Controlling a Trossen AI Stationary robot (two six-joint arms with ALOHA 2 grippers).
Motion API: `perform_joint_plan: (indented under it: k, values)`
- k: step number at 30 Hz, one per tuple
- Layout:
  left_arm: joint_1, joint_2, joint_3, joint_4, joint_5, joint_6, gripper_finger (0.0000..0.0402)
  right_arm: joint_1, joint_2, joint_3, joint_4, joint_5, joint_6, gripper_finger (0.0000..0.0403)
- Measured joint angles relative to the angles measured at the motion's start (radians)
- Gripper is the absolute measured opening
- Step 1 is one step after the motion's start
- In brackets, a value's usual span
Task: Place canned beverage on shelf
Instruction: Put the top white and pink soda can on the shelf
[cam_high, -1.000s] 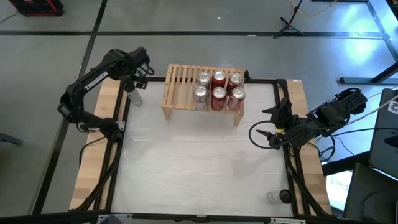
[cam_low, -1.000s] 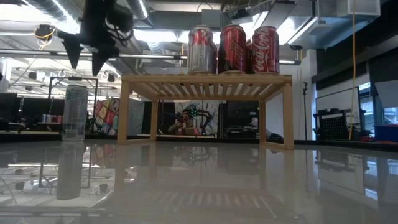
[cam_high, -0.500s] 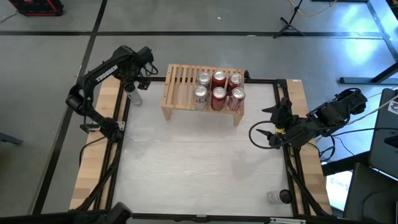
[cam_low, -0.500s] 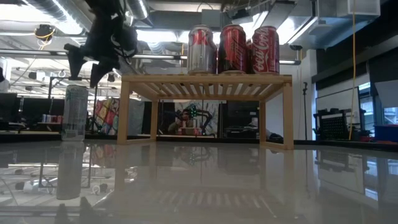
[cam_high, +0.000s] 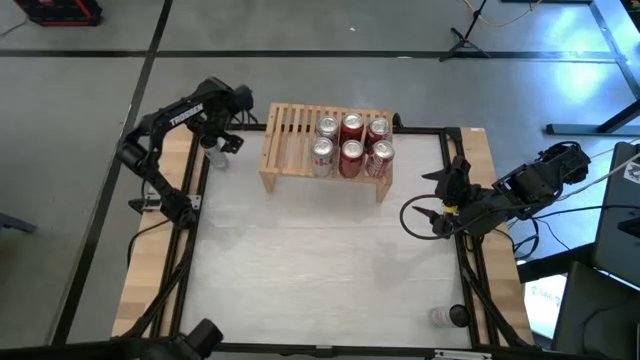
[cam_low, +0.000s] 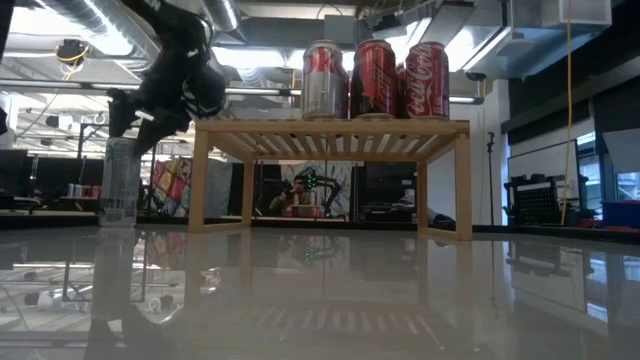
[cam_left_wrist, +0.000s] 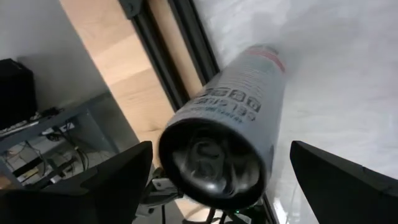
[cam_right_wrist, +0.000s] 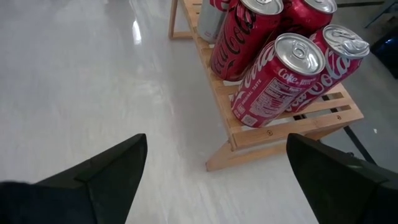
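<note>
A slim silver can (cam_high: 211, 154) stands upright on its base at the table's far left, left of the light-wood shelf (cam_high: 288, 132). My left gripper (cam_high: 214, 140) hangs open over the can, pointing steeply down. Its fingers stand on either side of the can's top (cam_left_wrist: 211, 163) without touching it. In the low view the fingertips (cam_low: 118, 108) are about level with the can's top (cam_low: 121, 145). Several red and silver cans (cam_high: 351, 145) stand on the shelf's right half. My right gripper (cam_high: 427, 198) waits open at the table's right edge.
The shelf's left half (cam_high: 290, 120) is bare slats. Black frame rails (cam_high: 195, 190) run along the table's edges, close beside the silver can. A small dark and clear object (cam_high: 447, 316) lies at the near right corner. The white middle of the table (cam_high: 320, 270) holds nothing.
My left gripper has come down toward the silver can and tipped to point less steeply down, its fingers still wide apart. The can has stayed where it was.
</note>
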Motion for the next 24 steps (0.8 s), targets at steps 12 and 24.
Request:
perform_joint_plan:
  k: [12, 24]
  values:
    - [0.002, 0.019, -0.031, 0.018, 0.049, 0.065, 0.0311, 0.0, 0.0, 0.0, -0.001, 0.02, 0.0, 0.0376]
    - [-0.033, -0.075, -0.029, -0.01, 0.255, 0.0, 0.0233, 0.0, 0.0, 0.0, -0.001, 0.028, -0.016, 0.0376]
